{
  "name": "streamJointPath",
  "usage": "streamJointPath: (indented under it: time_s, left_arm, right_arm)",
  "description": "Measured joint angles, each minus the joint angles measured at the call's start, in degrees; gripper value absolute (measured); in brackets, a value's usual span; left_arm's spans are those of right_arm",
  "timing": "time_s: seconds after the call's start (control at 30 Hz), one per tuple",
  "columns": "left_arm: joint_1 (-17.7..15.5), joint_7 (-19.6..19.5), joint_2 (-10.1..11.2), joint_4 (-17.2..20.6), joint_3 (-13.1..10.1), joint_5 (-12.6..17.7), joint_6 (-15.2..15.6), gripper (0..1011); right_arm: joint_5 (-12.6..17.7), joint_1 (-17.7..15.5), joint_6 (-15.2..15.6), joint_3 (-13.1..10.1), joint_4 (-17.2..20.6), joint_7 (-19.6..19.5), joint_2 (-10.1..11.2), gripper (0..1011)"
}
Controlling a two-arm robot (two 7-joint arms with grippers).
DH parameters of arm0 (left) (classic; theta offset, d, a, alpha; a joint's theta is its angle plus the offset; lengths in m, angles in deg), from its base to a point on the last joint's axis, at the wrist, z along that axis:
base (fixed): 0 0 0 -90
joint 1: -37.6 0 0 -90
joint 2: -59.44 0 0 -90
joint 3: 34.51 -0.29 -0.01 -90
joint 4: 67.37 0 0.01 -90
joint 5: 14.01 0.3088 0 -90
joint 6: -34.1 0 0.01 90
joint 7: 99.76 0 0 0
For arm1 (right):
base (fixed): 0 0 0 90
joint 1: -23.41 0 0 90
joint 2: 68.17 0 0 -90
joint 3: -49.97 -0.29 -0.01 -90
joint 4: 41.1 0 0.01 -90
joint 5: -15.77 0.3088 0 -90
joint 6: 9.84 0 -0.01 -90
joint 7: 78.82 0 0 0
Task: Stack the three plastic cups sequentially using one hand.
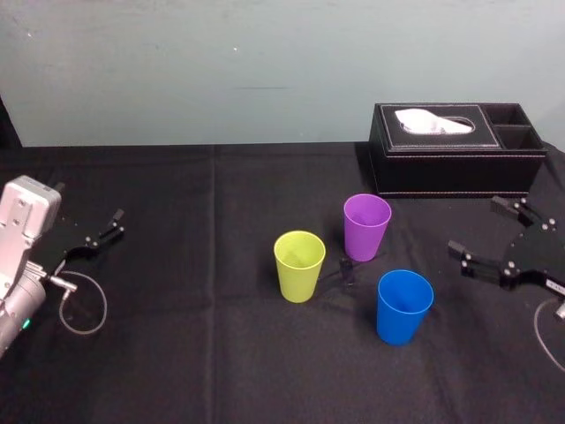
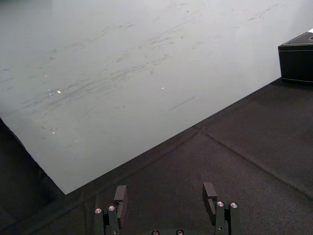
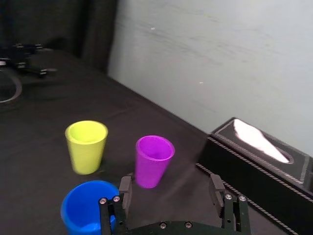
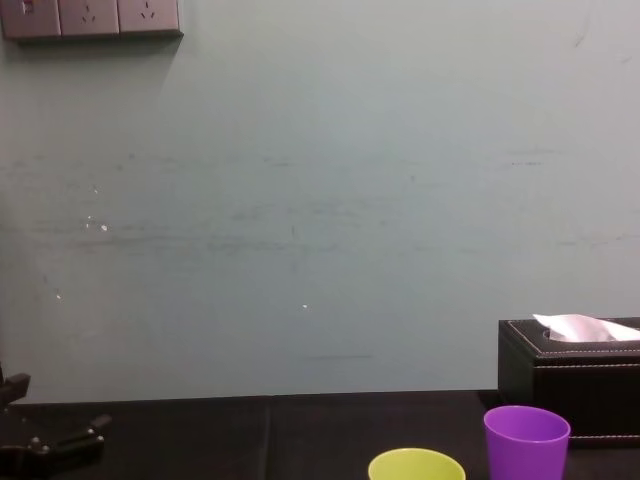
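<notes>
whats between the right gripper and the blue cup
Nothing: in the head view only bare black tablecloth separates the open black right gripper from the blue tapered plastic cup.

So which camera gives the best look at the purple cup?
The head view: the purple cup stands whole, rim to base, nothing in front. The right wrist view shows it too, closer; the chest view cuts off its base. The left wrist view faces the wall.

A pale, scuffed wall (image 4: 320, 200) (sockets (image 4: 90, 17) high on it) rises behind the black-clothed table (image 1: 177, 353)
</notes>
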Motion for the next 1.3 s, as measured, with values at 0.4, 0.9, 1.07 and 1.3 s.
streamJointPath:
  time_s: [0.4, 0.9, 1.07, 1.3]
  left_arm:
    - [0.00, 0.00, 0.00, 0.00, 0.00, 0.00, 0.00, 1010]
    - [0.00, 0.00, 0.00, 0.00, 0.00, 0.00, 0.00, 1010]
    - [0.00, 0.00, 0.00, 0.00, 0.00, 0.00, 0.00, 1010]
    - [0.00, 0.00, 0.00, 0.00, 0.00, 0.00, 0.00, 1010]
  right_arm:
    - [2.90, -4.78, -2.39, -2.70, 0.60, 9.16, 3.15, 1003]
    - [0.89, -5.33, -1.23, -0.39, -1.93, 12.69, 0.31, 1002]
    - [0.09, -5.12, -0.65, 0.55, -2.33, 13.18, -0.74, 1003]
    - [-0.34, -4.69, -0.24, 1.39, -2.79, 13.56, -1.64, 1003]
